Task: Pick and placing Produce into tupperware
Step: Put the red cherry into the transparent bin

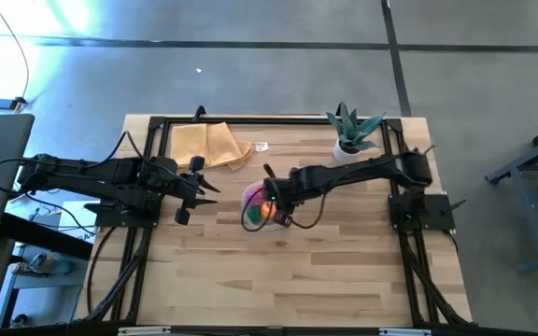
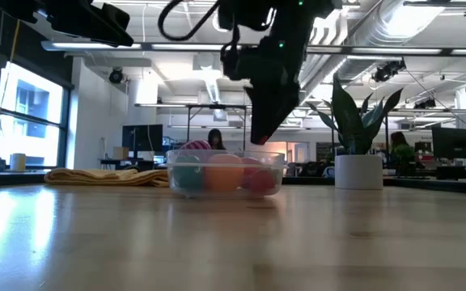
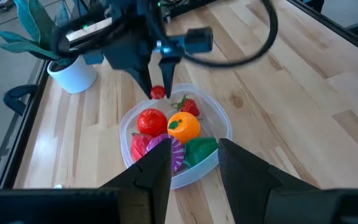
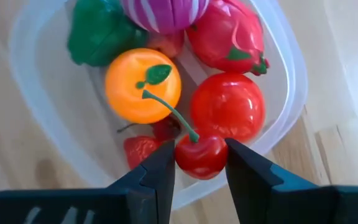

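The clear tupperware stands on the table's middle. It holds a red tomato, an orange, a green piece, a magenta piece, a purple-striped piece and a strawberry. My right gripper hangs over the container's rim, shut on a red cherry. My left gripper is open and waits left of the container, pointing at it. My right gripper pinches the cherry's round red body between its two fingers, coming from above and pointing down. The cherry is lifted clear, just above the container's rim. Its green stem sticks out past the fingertips over the orange.
A potted spiky plant stands at the table's far right. A folded tan cloth lies at the far left, with a small tag beside it. The table's near half shows bare wood. People sit in the room behind.
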You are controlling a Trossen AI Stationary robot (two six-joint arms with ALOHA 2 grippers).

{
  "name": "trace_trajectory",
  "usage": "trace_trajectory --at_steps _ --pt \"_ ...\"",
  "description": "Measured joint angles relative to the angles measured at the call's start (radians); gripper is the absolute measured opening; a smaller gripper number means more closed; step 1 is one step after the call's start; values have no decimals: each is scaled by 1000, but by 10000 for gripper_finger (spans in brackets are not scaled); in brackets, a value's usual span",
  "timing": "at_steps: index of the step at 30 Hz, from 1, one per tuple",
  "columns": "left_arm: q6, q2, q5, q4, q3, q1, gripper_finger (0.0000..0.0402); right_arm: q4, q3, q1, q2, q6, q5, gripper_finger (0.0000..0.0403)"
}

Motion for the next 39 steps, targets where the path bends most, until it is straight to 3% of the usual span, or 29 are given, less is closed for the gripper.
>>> trace_trajectory --at_steps 15,39 --pt "0 0 0 0 0 0 120 6 -13 -12 53 -17 34 112" --pt "0 0 0 0 0 0 120 24 -14 8 81 -35 -4 115"
